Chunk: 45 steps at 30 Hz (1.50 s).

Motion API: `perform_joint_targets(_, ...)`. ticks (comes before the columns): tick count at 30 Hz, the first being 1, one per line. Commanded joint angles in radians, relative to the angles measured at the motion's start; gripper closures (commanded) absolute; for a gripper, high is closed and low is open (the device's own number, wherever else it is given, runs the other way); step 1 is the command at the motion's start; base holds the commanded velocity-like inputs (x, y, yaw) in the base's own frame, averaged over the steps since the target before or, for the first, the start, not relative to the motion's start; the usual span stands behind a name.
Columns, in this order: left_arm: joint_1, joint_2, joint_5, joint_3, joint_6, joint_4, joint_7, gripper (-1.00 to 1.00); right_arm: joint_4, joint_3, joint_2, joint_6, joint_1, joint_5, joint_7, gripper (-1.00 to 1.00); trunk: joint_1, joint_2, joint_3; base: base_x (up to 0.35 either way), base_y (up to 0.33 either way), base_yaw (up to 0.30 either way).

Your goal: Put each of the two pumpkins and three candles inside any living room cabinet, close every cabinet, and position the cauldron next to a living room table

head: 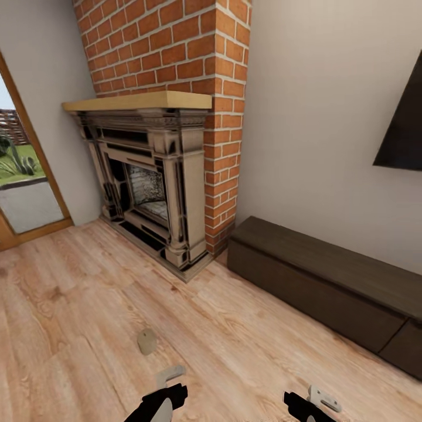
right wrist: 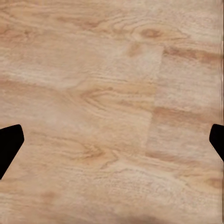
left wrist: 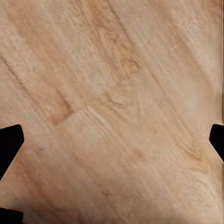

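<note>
One stubby beige-tan candle [head: 146, 341] lies on the wooden floor, a short way ahead of my left gripper [head: 170, 375]. My right gripper [head: 324, 400] hangs low over bare floor at the picture's lower right. In both wrist views the black fingertips [left wrist: 10, 142] [right wrist: 10, 142] sit far apart at the frame edges with only floorboards between them, so both grippers are open and empty. The long dark brown cabinet [head: 316, 293] runs along the right wall with its fronts shut. The pumpkins, the cauldron and the table are out of view.
A brick chimney with an ornate fireplace [head: 146, 187] and a wooden mantel stands straight ahead. A glazed door [head: 23, 193] opens onto a garden at the left. A dark screen [head: 404, 129] hangs on the wall above the cabinet. Wooden floor [head: 76, 305] stretches between me and the fireplace.
</note>
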Motion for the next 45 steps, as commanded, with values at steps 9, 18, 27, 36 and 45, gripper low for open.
perform_joint_targets(9,0.000,0.001,0.009,-0.006,0.003,-0.002,0.009,-1.00,-0.002,-0.002,0.001,0.004,0.000,-0.009,-0.004,-1.00,0.000,0.000,-0.001,0.000,0.000,-0.283)
perform_joint_targets(18,0.000,0.001,0.009,-0.006,0.003,-0.002,0.009,-1.00,-0.002,-0.002,0.001,0.004,0.000,-0.009,-0.004,-1.00,0.000,0.000,-0.001,0.000,0.000,-0.283)
perform_joint_targets(27,0.000,0.003,0.009,-0.006,0.003,-0.002,0.009,-1.00,-0.002,-0.002,0.001,0.004,0.000,-0.009,-0.004,-1.00,0.000,0.000,-0.001,0.000,0.000,-0.283)
perform_joint_targets(36,0.000,0.003,0.009,-0.006,0.003,-0.002,0.009,-1.00,-0.002,-0.002,0.000,0.004,0.000,-0.008,-0.003,-1.00,0.000,0.000,-0.002,0.000,0.073,-0.283)
perform_joint_targets(45,0.000,0.003,0.010,-0.006,0.003,-0.002,0.009,-1.00,-0.001,-0.002,-0.027,0.004,0.000,-0.010,-0.002,-1.00,0.000,0.000,-0.008,0.020,0.093,-0.279)
